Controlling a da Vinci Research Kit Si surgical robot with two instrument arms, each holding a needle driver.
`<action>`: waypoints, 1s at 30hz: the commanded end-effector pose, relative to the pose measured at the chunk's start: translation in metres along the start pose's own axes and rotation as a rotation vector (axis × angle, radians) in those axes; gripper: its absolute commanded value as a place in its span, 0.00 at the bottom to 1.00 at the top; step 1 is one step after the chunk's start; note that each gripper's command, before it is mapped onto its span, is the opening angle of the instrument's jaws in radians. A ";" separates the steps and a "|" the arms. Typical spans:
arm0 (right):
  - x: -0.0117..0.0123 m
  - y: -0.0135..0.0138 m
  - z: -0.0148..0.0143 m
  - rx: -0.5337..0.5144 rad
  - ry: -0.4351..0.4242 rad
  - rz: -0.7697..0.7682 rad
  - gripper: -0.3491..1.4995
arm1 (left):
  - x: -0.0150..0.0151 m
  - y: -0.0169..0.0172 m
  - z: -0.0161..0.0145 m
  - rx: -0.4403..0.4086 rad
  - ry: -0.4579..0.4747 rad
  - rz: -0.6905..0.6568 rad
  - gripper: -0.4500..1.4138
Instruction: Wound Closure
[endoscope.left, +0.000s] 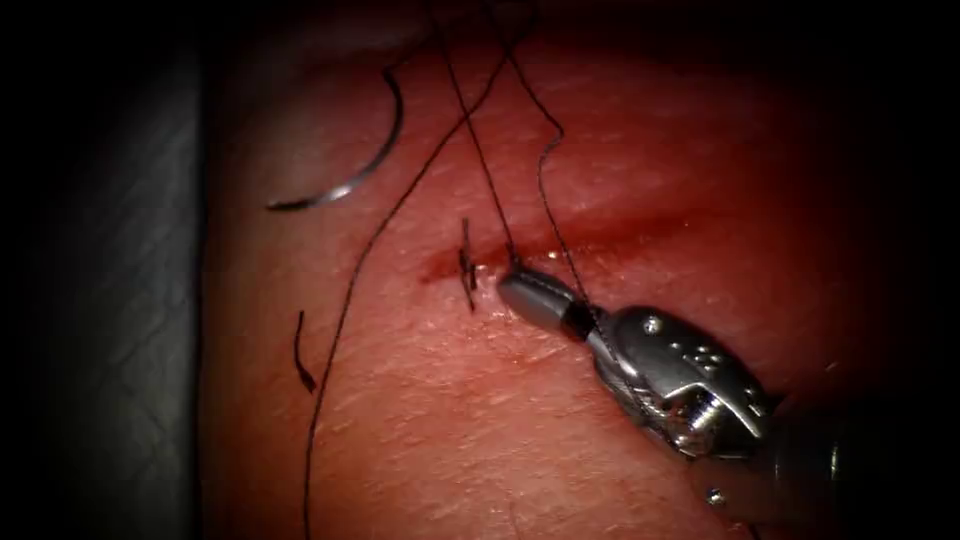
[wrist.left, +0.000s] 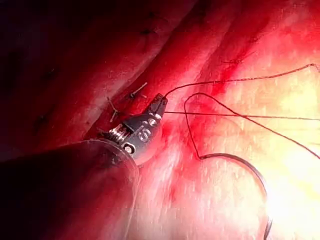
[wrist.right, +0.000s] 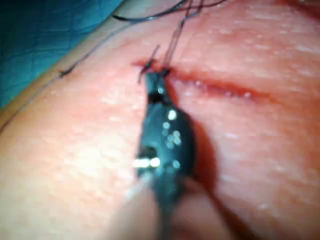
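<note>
Your right hand (endoscope.left: 520, 285) sits closed at the cut (endoscope.left: 600, 240), seemingly pinching the thread (endoscope.left: 345, 300). The needle (endoscope.left: 350, 165) lies free on the tissue (endoscope.left: 480, 440), upper left. Knot work, I judge; keep tension gentle.

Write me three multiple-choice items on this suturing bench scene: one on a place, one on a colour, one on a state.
1. Where is the needle?
A. Held in the right tool's fingers
B. Lying free on the tissue, up and left of the cut's left end
C. Driven through the edge of the cut

2. What colour is the thread?
A. White
B. Bright green
C. Dark, near black

3. How do the right tool's fingers stand?
A. Shut on the thread at the cut
B. Wide open above the tissue
C. Shut on the needle's tip

Answers:
1 B: the needle rests on the tissue, away from the cut, with no tool on it.
2 C: the thread runs as a dark line over the red surface.
3 A: the right tool has its fingers closed at the cut, with thread leading up from the tip.
</note>
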 end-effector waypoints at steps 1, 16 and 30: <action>-0.0008 -0.0008 0.0005 0.003 0.004 0.006 0.00 | 0.0002 0.0005 0.0005 0.003 -0.004 0.002 0.00; -0.0001 -0.0006 0.0007 -0.006 0.068 -0.176 0.70 | 0.0061 0.0039 -0.0019 -0.023 0.079 -0.096 0.00; 0.0038 0.0012 0.0002 0.001 0.063 -0.167 0.90 | 0.0155 0.0045 -0.0055 -0.080 0.177 -0.217 0.00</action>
